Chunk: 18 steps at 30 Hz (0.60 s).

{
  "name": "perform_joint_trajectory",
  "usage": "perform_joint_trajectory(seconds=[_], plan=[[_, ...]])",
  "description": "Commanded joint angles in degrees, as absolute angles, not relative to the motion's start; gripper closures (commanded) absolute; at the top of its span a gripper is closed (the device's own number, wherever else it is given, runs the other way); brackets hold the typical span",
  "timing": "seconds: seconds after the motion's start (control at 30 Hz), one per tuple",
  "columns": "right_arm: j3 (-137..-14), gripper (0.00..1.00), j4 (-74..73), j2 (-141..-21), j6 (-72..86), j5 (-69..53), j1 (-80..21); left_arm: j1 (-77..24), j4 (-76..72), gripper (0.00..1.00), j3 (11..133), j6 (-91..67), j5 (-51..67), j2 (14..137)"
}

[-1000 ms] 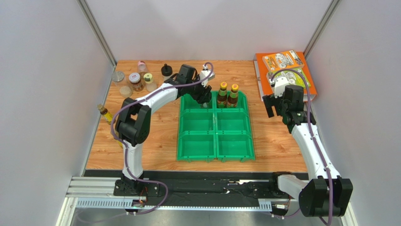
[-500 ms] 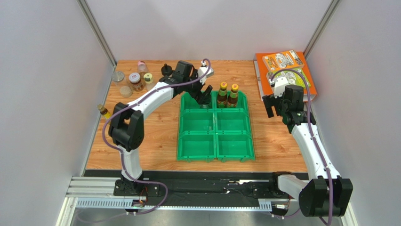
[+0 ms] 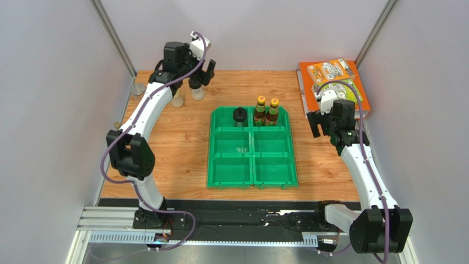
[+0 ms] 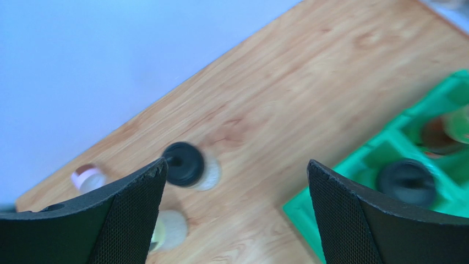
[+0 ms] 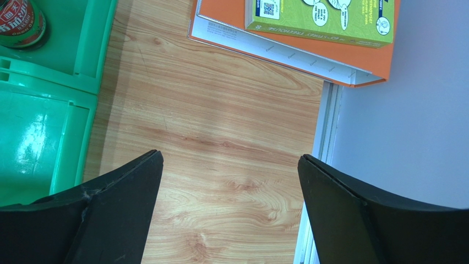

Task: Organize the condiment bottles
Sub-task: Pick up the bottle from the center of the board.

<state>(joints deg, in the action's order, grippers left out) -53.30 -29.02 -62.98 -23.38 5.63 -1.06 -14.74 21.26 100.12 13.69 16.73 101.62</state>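
Left gripper [image 4: 236,165]: my jaws wide apart, empty, over table's far-left corner, black-capped clear bottle [image 4: 184,164] below. Right gripper [image 5: 228,159]: spread too, holding nothing, beside green plastic six-compartment bin [image 3: 231,170]. Black-lidded jar [image 3: 239,116] and two amber bottles [image 3: 267,111] stand in bin's far compartments.

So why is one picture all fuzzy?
The left wrist view is the fuzzy one: the black-capped bottle and green bin look smeared. The right wrist view is sharp, with white glare on that bin. The top view is clear too.
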Motion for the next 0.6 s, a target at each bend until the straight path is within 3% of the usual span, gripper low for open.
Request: perform_joint_trajectory(seconds=[0.0,0.57], plan=[[-55.02,0.04,-28.48,-62.67,-23.03,5.01,-1.23,-10.73,21.1,0.01,105.36,12.13,13.89,109.84],[-54.84,0.05,-28.39,-64.34,-23.29,5.36,-1.23,-7.65,17.14,0.01,112.15,12.83,11.08,125.41]])
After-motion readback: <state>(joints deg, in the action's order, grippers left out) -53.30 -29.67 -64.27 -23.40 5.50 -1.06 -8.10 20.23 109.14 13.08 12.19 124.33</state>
